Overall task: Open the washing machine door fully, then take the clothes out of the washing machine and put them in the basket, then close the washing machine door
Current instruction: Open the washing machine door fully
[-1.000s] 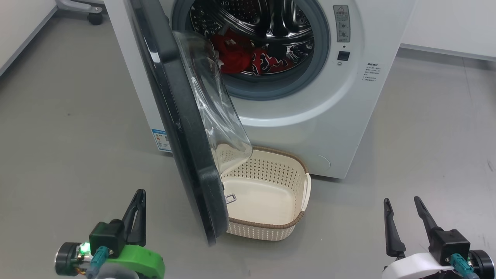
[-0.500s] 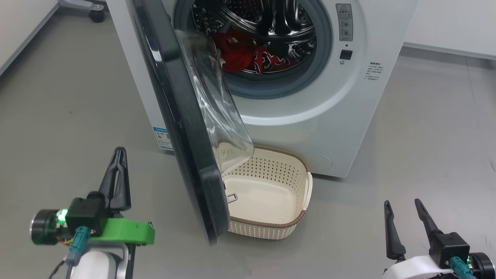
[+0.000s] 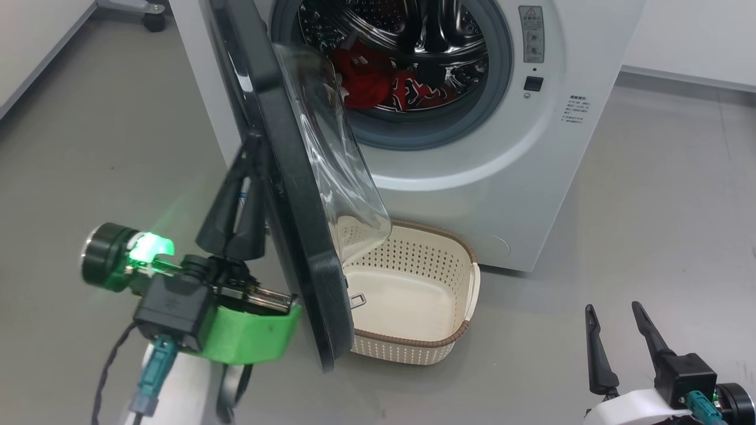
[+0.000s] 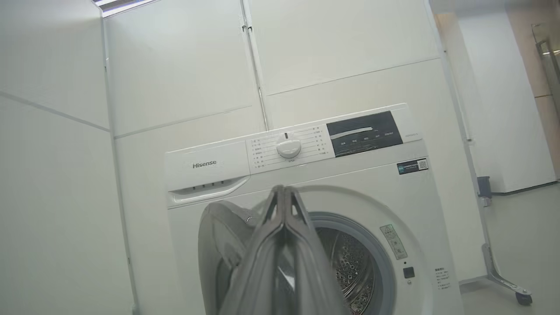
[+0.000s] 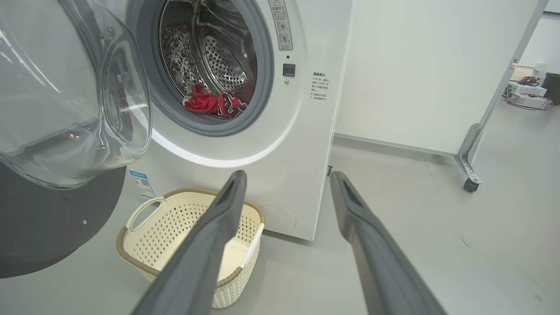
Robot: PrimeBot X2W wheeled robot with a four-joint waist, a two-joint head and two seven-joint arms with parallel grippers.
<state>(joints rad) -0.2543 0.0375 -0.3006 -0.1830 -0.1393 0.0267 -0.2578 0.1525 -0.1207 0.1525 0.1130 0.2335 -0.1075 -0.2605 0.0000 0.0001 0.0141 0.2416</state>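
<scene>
Standing edge-on before the big white front-loading washing machine (image 3: 472, 195), the glossy black round door (image 3: 298, 248) with its bulging glass bowl (image 3: 336, 165) screens the left side of the small cream perforated basket (image 3: 413, 345) and sits between the left gripper (image 3: 253, 144) and the steel drum (image 3: 437, 35), where bright red clothes (image 3: 378, 82) lie. That gripper's fingers are pressed together, empty, just beside the door's outer face. The right gripper (image 3: 612, 307) hovers low, jaws wide, empty. The left wrist view adds a white control dial (image 4: 288, 148); the right wrist view, a small blue label (image 5: 142, 183).
</scene>
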